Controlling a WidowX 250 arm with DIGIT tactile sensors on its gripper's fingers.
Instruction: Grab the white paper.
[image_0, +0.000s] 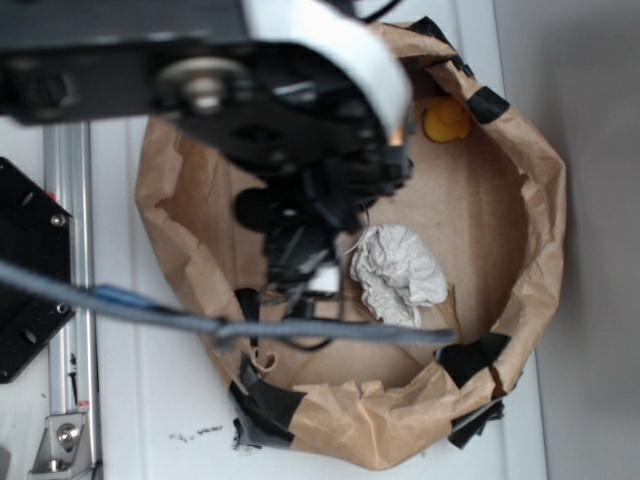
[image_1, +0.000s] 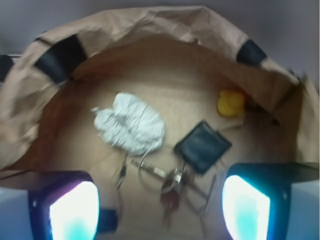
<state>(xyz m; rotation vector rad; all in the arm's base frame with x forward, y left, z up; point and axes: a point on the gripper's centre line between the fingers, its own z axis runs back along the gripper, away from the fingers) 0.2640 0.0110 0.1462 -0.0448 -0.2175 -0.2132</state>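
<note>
Lying inside the brown paper ring (image_1: 150, 30): white paper (image_1: 131, 123), wallet (image_1: 202, 146), keys (image_1: 170, 182); claw (image_1: 160, 207) open above.

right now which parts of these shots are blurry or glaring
Exterior view: the arm and cable up close are out of focus, while the white paper is fairly sharp. Wrist view: soft overall, and the claw fingertips glow overexposed white-cyan.

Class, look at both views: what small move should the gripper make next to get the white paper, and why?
Probably shift left and forward, then descend. In the wrist view the white paper lies ahead, left of centre between the open gripper fingers, while the keys and black wallet sit nearer the centre, so dropping straight down would likely hit those.
</note>
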